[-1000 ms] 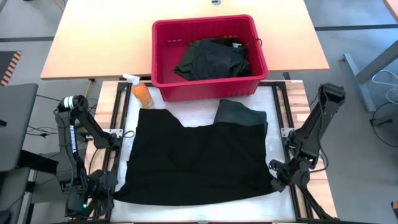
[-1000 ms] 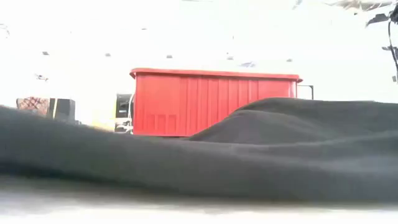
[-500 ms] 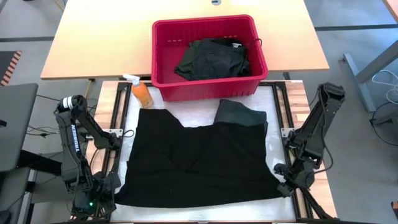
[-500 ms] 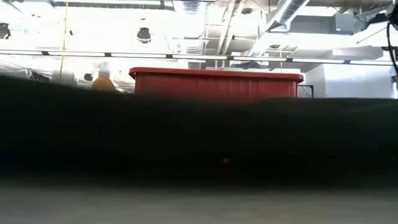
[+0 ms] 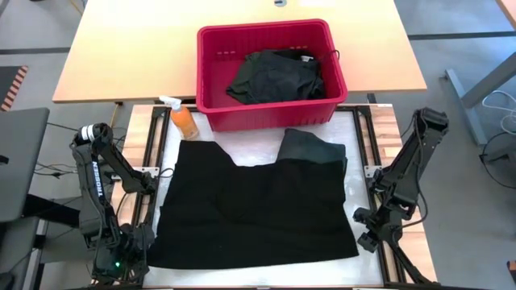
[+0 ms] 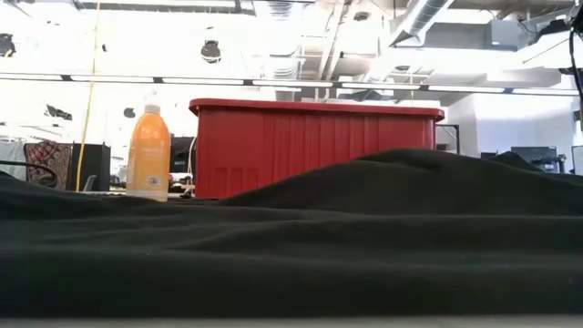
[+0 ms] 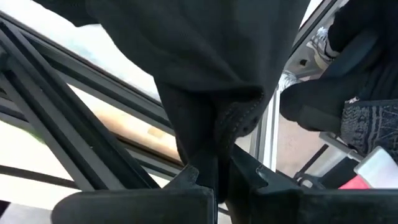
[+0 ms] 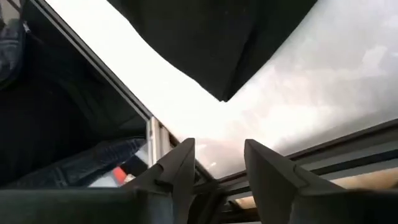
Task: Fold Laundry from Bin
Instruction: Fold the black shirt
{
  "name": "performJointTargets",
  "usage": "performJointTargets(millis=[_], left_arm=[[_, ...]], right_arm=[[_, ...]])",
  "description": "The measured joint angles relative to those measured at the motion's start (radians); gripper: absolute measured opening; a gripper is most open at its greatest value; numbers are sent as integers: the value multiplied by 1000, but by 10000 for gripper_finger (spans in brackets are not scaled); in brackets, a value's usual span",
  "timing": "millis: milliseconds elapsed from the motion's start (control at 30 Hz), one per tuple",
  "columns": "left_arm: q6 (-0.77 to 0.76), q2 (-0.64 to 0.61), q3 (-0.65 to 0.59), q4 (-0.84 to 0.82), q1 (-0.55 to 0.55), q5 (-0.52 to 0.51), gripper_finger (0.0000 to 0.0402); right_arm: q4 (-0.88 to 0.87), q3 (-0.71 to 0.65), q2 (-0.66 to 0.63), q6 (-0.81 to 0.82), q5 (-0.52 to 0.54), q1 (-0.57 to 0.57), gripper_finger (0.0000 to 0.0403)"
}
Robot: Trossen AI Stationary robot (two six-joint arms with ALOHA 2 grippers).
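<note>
Left fingers [image 7: 214, 180] pinch garment [image 5: 258, 205]; right fingers [image 8: 217, 165] apart, empty.

Dark arms, white "TROSSEN" lettering

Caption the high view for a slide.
Black shirt spread flat below the red bin, left tool pinching its corner, right tool open beside it.

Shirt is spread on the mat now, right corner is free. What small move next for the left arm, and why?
Probably open the left hand: it is shut on the black shirt's near-left corner at the table edge, while the right hand is open, its corner lying flat on the white mat.
</note>
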Motion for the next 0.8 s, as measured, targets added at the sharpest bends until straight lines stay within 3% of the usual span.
performJointTargets(millis=[133,267,433,567,700,800], left_arm=[[4,0,0,0,0,-13,0],[-26,0,0,1,0,22,0],[-52,0,0,1,1,59,0],[-73,0,0,17,0,53,0],[-89,0,0,28,0,54,0],[-89,0,0,28,0,55,0]], right_arm=[[-24,0,0,-170,126,-32,194],[16,0,0,-483,274,-71,211],[27,0,37,-881,370,-120,209],[52,0,106,-1105,294,-162,200],[45,0,161,-1195,125,-196,193],[43,0,191,-1250,81,-211,186]])
